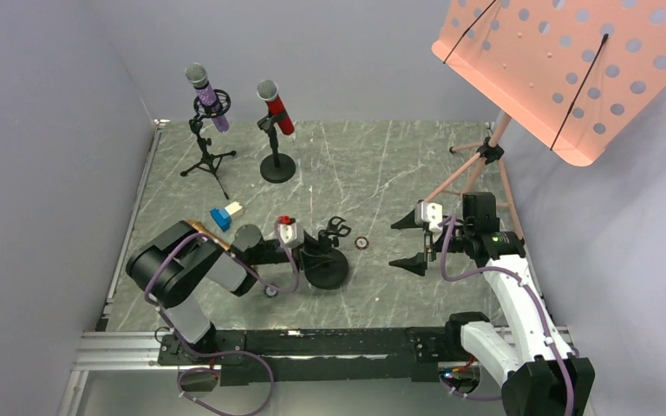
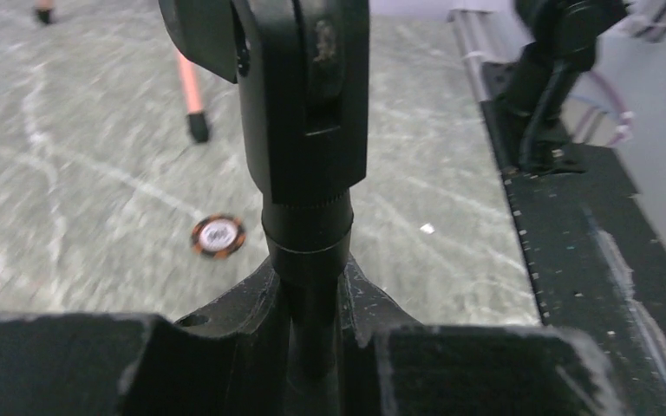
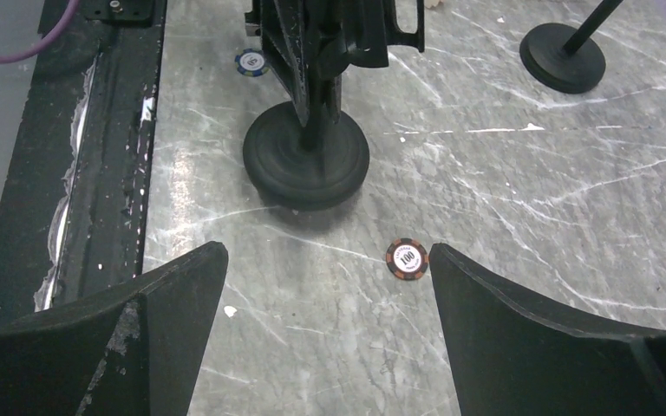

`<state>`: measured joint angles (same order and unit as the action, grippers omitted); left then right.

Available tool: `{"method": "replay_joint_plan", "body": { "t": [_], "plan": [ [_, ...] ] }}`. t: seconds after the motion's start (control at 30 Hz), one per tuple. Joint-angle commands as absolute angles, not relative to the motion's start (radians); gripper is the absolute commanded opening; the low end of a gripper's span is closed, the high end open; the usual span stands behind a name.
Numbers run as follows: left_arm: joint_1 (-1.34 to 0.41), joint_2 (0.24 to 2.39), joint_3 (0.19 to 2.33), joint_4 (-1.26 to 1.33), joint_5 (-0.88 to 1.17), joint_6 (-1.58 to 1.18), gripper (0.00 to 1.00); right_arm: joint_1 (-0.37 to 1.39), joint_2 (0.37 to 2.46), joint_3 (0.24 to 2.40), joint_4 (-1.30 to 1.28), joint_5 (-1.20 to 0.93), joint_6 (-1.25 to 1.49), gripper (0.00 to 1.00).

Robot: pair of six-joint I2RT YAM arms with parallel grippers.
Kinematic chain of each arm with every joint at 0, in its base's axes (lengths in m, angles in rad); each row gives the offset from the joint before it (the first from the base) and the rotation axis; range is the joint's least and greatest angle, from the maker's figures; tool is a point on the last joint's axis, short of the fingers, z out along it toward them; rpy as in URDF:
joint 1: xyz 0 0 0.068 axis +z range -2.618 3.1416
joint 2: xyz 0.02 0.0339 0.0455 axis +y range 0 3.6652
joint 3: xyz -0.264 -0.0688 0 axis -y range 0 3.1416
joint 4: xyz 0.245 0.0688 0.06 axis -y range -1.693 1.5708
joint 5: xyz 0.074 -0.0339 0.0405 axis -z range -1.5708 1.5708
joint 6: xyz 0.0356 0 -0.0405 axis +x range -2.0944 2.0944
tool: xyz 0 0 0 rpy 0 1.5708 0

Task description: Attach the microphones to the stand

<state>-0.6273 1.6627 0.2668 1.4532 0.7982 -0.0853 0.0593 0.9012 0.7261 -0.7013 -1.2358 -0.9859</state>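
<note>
The purple microphone (image 1: 206, 94) sits in the clip of a tripod stand (image 1: 207, 156) at the back left. Beside it, the red microphone (image 1: 276, 107) sits in a round-base stand (image 1: 277, 166). A third black stand (image 1: 326, 269) with an empty clip (image 1: 336, 228) is mid-table; its base (image 3: 305, 156) also shows in the right wrist view. My left gripper (image 1: 310, 249) (image 2: 310, 303) is shut on this stand's post (image 2: 308, 234). A gold stick (image 1: 211, 234), perhaps the gold microphone, lies mostly hidden behind the left arm. My right gripper (image 1: 399, 243) (image 3: 327, 260) hovers open to the right, holding nothing.
An orange poker chip (image 1: 362, 243) (image 3: 407, 258) (image 2: 218, 235) lies between the grippers, and another chip (image 3: 251, 61) is near the left arm. A blue-and-white block (image 1: 225, 214) lies behind the left arm. A pink music stand (image 1: 564, 69) towers at the right, its legs (image 1: 468, 173) on the table.
</note>
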Motion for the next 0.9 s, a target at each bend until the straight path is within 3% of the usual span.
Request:
{"method": "replay_joint_plan", "body": {
  "t": [0.0,0.17,0.27,0.33,0.6,0.87],
  "plan": [
    [-0.616,1.714,0.411,1.542,1.099,-0.232,0.01,0.055,0.888,0.724,-0.660,-1.264,-0.997,0.92],
    [-0.615,1.797,0.489,1.524,1.094,-0.222,0.03,0.054,0.892,0.722,-0.658,-1.262,-0.997,0.92],
    [-0.615,1.834,0.510,1.454,1.035,-0.157,0.10,0.054,0.893,0.721,-0.661,-1.258,-1.000,0.92],
    [-0.615,1.845,0.503,1.421,0.983,-0.112,0.23,0.055,0.894,0.720,-0.660,-1.255,-1.000,0.92],
    [-0.616,1.735,0.365,1.458,0.788,-0.014,0.96,0.054,0.903,0.721,-0.664,-1.256,-1.006,0.92],
    [-0.654,1.455,0.155,1.363,0.608,0.041,0.99,0.055,0.925,0.725,-0.668,-1.255,-1.022,0.90]
  ]
}}
